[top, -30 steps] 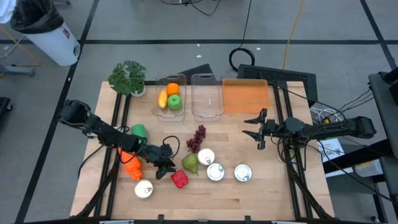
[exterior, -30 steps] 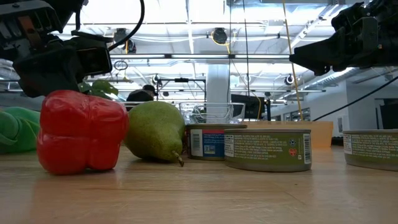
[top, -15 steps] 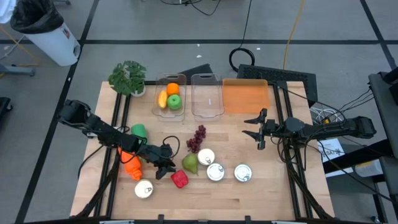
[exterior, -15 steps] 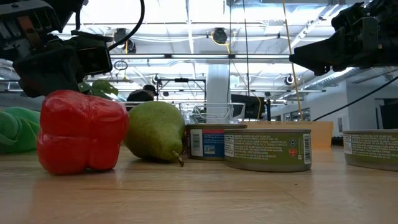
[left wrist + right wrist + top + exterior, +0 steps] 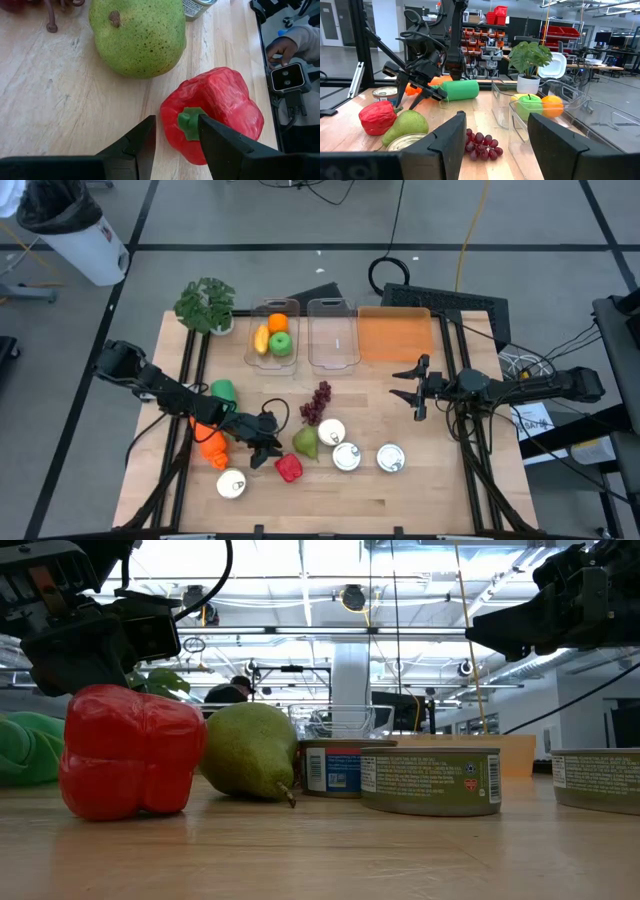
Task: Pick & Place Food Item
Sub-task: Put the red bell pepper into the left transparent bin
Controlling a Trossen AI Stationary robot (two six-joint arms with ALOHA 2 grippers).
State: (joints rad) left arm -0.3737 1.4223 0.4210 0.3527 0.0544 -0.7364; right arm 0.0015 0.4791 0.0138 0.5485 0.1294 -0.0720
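Observation:
A red bell pepper (image 5: 289,468) lies on its side on the wooden table, its green stem (image 5: 188,123) toward my left gripper (image 5: 176,131). That gripper (image 5: 266,450) is open, slanting down from the table's left, one finger on either side of the stem end. A green pear (image 5: 306,443) lies just beyond the pepper (image 5: 128,752). My right gripper (image 5: 413,391) hovers open and level at the table's right, with nothing between its fingers (image 5: 495,127). My left gripper stands astride the pepper's stem end (image 5: 182,131), and one finger (image 5: 220,145) hides the pepper's near side. I cannot tell whether either finger touches it. The pepper rests on the table.
Purple grapes (image 5: 317,402), several tins (image 5: 346,456), an orange carrot (image 5: 212,446) and a green item (image 5: 223,390) lie around the pepper. At the back stand two clear bins (image 5: 333,332), one with fruit (image 5: 274,335), an orange bin (image 5: 394,335) and a plant (image 5: 205,304).

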